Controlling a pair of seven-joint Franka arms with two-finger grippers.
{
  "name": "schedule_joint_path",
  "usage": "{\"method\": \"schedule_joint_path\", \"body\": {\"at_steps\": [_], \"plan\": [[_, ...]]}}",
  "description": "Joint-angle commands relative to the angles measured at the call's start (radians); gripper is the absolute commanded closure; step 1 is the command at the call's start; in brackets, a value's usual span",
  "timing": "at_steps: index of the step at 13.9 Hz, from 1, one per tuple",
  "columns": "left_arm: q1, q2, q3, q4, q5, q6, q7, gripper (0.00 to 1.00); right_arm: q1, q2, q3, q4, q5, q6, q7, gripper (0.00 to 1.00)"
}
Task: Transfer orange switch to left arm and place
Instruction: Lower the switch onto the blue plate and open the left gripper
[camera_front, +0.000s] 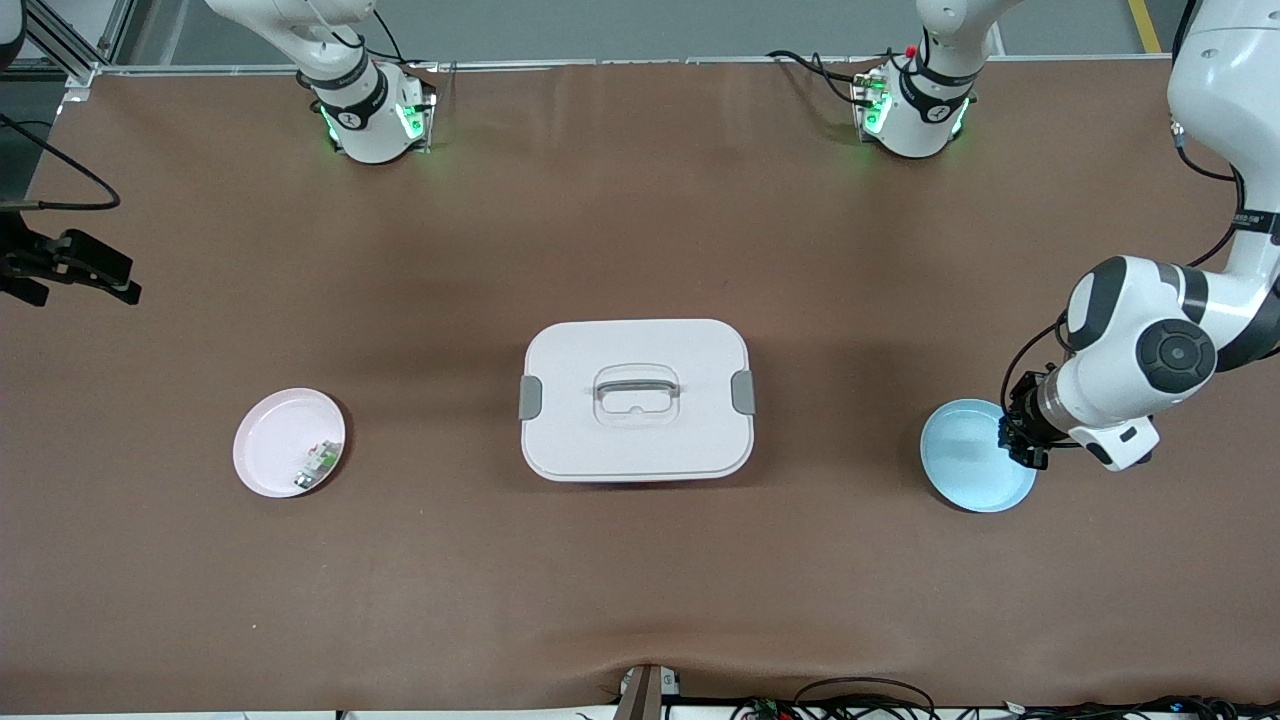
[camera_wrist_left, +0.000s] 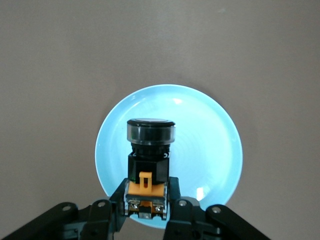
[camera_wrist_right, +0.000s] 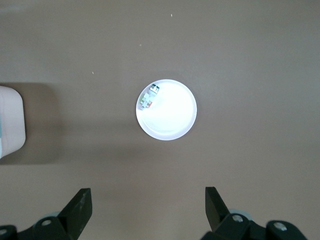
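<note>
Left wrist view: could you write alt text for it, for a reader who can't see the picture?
The left gripper is shut on the orange switch, a black push-button part with an orange clip, held over the round blue plate. The plate lies on the brown table and nothing is seen on it.

Front view: left pincer (camera_front: 1022, 440) mostly masked by its own wrist over the blue plate's (camera_front: 965, 460) rim; fingers and whatever they carry not visible there. Right arm cut off by the left edge; only a dark part of it shows at the edge toward that arm's end of the tabletop.

Small green-and-white component (camera_front: 318, 466) on the pink plate (camera_front: 275, 440): too small to make out detail.

Left wrist view: orange switch (camera_wrist_left: 149, 165) lower end sunk between the fingers; pincer bodies cropped.

Right wrist view: box (camera_wrist_right: 10, 122) cropped, one corner showing; right pincer (camera_wrist_right: 148, 207) finger bases cut off.
</note>
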Motion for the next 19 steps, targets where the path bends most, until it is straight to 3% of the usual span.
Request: {"method": "schedule_joint_path", "body": {"at_steps": [1,12,15,18,19], "plan": [[-0.002,0.04,-0.002,0.018,0.036,0.009,-0.035,0.84,0.002,-0.006,0.009,0.032,0.001,-0.005,-0.01,0.0],[-0.045,0.168,0.026,0.058,0.106,0.079,-0.109,0.83,-0.024,-0.006,0.005,0.04,0.006,-0.025,-0.001,0.0],[-0.057,0.184,0.039,0.058,0.122,0.107,-0.109,0.78,-0.019,-0.006,0.002,0.039,0.003,-0.046,0.01,0.0],[-0.072,0.194,0.061,0.072,0.125,0.11,-0.109,0.77,0.017,-0.006,-0.057,0.04,0.015,-0.057,0.051,0.0],[-0.074,0.194,0.067,0.072,0.131,0.111,-0.109,0.69,0.022,-0.006,-0.067,0.04,0.03,-0.06,0.065,0.0]]}}
